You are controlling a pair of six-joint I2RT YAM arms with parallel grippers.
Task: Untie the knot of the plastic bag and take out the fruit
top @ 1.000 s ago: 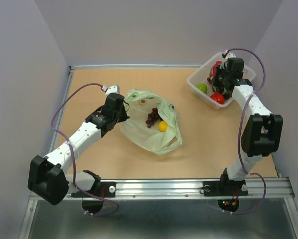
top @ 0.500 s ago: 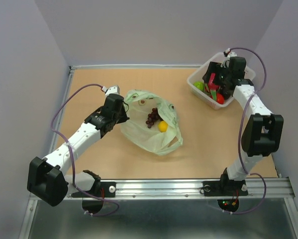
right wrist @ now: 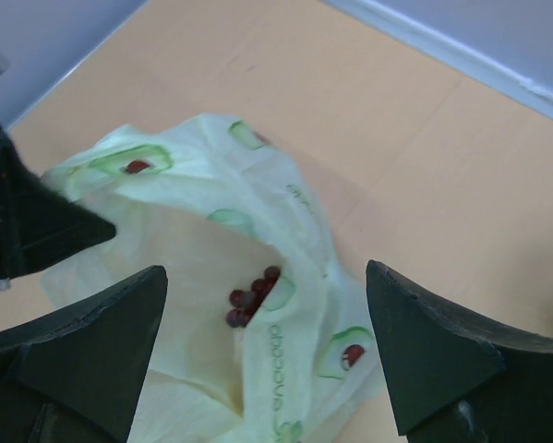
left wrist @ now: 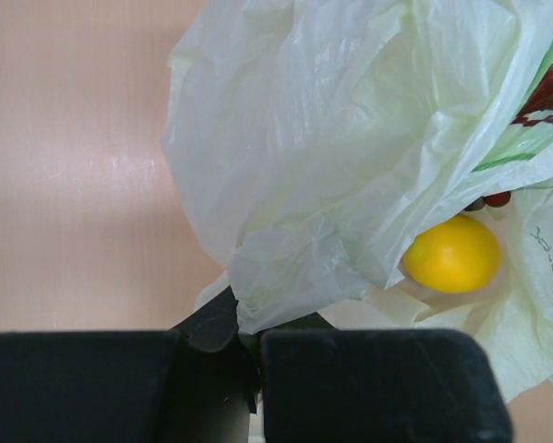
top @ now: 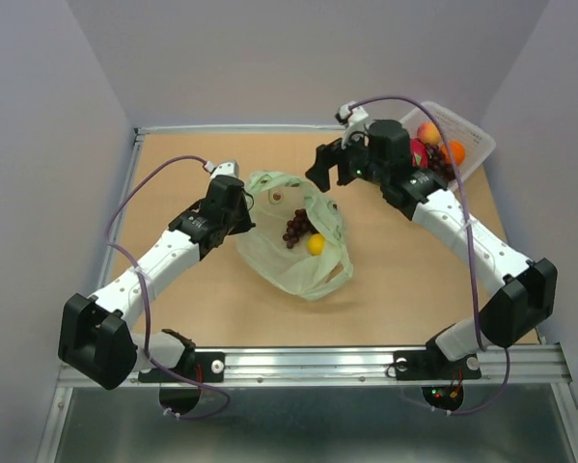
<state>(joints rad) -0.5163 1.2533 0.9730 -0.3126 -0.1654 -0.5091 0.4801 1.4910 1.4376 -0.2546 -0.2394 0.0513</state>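
Observation:
The pale green plastic bag [top: 290, 258] lies open on the table, and no knot shows on it. Dark purple grapes [top: 295, 227] and a yellow oval fruit [top: 315, 245] lie in its mouth. My left gripper [top: 246, 214] is shut on a fold of the bag's left edge [left wrist: 285, 277], with the yellow fruit [left wrist: 453, 254] just to its right. My right gripper [top: 332, 172] hovers open above the bag's far side; between its fingers I look down on the grapes [right wrist: 253, 293]. A pink-red dragon fruit [top: 420, 152] lies in the basket, partly hidden by the right arm.
A white basket [top: 467, 130] stands at the back right corner with a peach fruit [top: 427, 132] and an orange one [top: 454, 151]. Walls close the table on the left, back and right. The left arm's gripper [right wrist: 36, 231] shows at the right wrist view's left edge.
My right gripper opened over the basket, left the dragon fruit there, and swung left to above the bag. The left gripper kept its hold on the bag.

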